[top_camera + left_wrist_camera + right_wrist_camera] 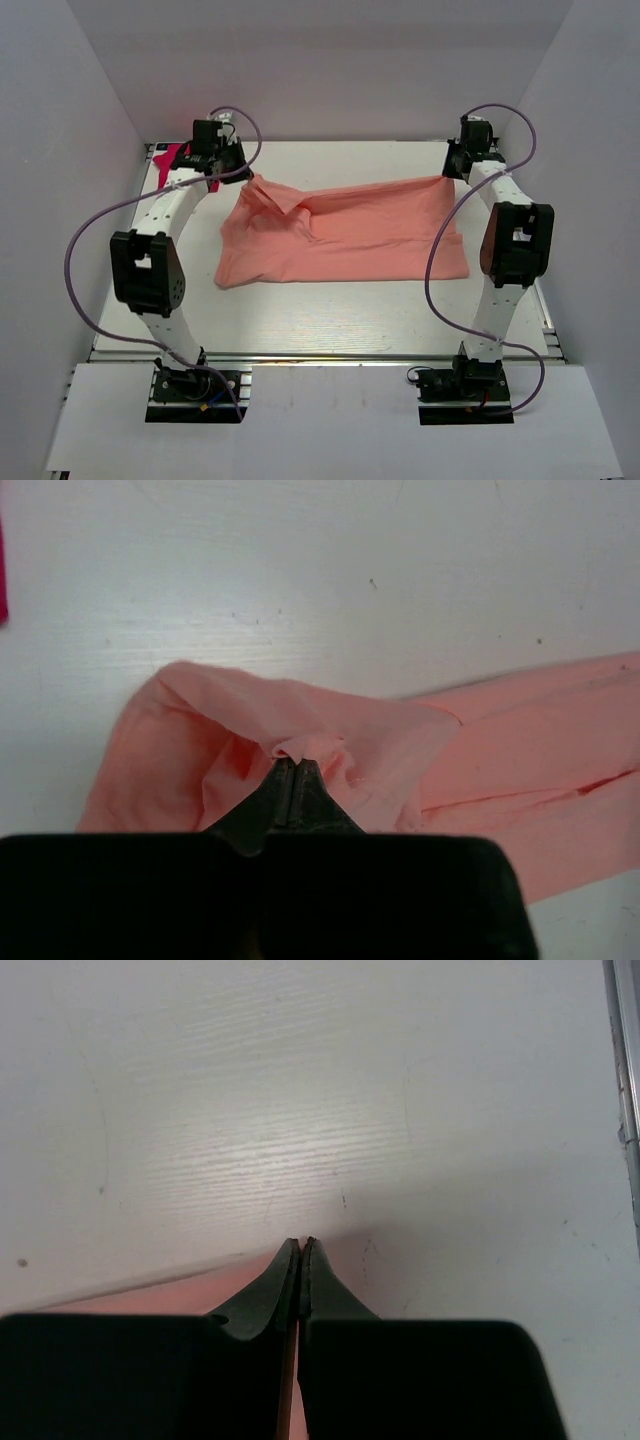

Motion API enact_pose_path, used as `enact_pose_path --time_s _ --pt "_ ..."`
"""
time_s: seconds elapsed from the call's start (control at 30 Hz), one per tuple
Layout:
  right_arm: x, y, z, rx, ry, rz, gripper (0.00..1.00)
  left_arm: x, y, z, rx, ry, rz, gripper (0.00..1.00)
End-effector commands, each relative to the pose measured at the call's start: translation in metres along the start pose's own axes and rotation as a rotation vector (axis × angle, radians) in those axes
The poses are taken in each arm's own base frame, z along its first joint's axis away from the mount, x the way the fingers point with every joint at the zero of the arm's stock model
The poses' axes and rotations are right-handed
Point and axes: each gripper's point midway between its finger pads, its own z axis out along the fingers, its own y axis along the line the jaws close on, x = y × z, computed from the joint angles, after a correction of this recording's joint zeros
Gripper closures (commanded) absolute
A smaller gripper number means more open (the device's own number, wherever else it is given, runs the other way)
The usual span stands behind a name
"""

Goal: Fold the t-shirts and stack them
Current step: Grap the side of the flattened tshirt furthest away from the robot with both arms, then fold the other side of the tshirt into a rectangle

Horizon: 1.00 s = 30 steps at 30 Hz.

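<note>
L jaws and R jaws each pinch salmon tee [345,240] at far edge; magenta tee [170,158] far-left.

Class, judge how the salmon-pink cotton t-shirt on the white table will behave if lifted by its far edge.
Probably floppy: the salmon-pink cotton t-shirt bunches into folds where the left gripper pinches it. Likely to sag in the middle, held only at two far-edge points by that and the right gripper.
</note>
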Motion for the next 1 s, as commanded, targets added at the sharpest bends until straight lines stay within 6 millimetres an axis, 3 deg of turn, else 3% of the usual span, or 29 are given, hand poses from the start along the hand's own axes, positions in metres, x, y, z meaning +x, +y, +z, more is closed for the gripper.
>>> enact_pose_path --time_s 0.0,0.03,0.07,0.1,0.13,0.2,0.23,0.43,0.67,0.83,0.97 --pt "-0.011 -0.004 -0.016 0.007 -0.052 -0.007 1.0 0.016 -0.002 -0.03 0.019 -0.005 -0.047 1.0" --pt "-0.015 -0.005 -0.021 0.007 -0.068 -0.006 1.0 0.032 0.0 -0.039 0.015 0.006 -0.062 1.0" --pt "-0.008 -0.005 -0.02 0.01 -0.054 -0.009 1.0 0.036 0.0 -0.043 0.018 -0.002 -0.087 1.0" --pt "-0.013 -0.006 -0.027 0.009 -0.068 -0.013 1.0 0.043 0.0 -0.048 0.019 -0.003 -0.101 1.0" --pt "-0.008 -0.006 -0.028 0.008 -0.061 -0.016 1.0 0.065 0.007 -0.047 0.007 0.029 -0.121 1.0" --pt "-0.01 -0.008 -0.037 0.007 -0.081 -0.013 1.0 0.072 -0.003 -0.063 0.061 0.008 -0.136 1.0" --pt "-0.003 -0.007 -0.037 0.002 -0.071 -0.017 1.0 0.095 0.003 -0.063 0.045 0.048 -0.16 1.0" --pt "-0.001 -0.002 -0.052 -0.032 -0.106 -0.035 1.0 0.128 0.017 -0.079 -0.013 0.074 -0.195 1.0" --pt "-0.023 -0.004 -0.069 -0.021 -0.146 -0.046 1.0 0.108 0.009 -0.106 -0.013 0.011 -0.192 1.0" --pt "-0.008 -0.009 -0.07 -0.004 -0.124 -0.044 1.0 0.139 0.015 -0.112 -0.014 0.041 -0.208 1.0" --pt "0.008 -0.012 -0.071 0.006 -0.107 -0.028 1.0 0.165 0.022 -0.105 -0.014 0.074 -0.224 1.0"
